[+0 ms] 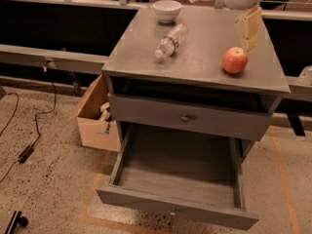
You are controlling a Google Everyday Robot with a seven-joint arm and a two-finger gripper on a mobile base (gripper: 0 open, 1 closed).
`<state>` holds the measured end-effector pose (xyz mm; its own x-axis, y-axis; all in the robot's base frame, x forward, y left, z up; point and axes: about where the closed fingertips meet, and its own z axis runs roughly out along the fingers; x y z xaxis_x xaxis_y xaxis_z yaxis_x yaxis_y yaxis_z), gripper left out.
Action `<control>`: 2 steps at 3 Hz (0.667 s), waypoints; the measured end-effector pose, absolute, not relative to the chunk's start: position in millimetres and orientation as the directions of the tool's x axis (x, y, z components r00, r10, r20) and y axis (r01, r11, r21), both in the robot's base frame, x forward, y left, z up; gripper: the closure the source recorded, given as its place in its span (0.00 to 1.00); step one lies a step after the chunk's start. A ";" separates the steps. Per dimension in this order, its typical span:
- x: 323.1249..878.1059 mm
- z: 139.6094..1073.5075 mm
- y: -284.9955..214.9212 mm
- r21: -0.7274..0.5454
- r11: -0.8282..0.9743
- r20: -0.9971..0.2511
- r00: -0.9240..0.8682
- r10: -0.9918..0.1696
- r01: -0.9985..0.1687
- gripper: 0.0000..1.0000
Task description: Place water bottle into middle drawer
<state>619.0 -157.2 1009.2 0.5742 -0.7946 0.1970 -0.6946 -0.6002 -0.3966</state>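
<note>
The water bottle (168, 42) lies on its side on the grey cabinet's top (204, 62), white cap toward the front, just in front of a white bowl. The middle drawer (178, 179) is pulled out wide below the shut upper drawer (187, 117), and nothing lies in it. My gripper (222, 14) hangs over the top's back right, above and behind a red apple (234, 60). It is to the right of the bottle and well apart from it. Its two beige fingers are spread apart with nothing between them.
A white bowl (166, 9) stands at the back of the cabinet top. An open cardboard box (95, 116) sits on the floor left of the cabinet. A black cable (34, 130) runs over the floor at the left. A long bench runs behind.
</note>
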 end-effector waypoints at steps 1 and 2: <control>649.6 1005.5 -149.9 -0.399 -0.720 0.269 0.679 -0.684 -0.568 0.00; 675.5 986.7 -139.4 -0.402 -0.798 0.315 0.751 -0.581 -0.449 0.00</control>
<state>675.5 -139.4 986.7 0.7506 -0.5810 0.3147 -0.4488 -0.7979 -0.4025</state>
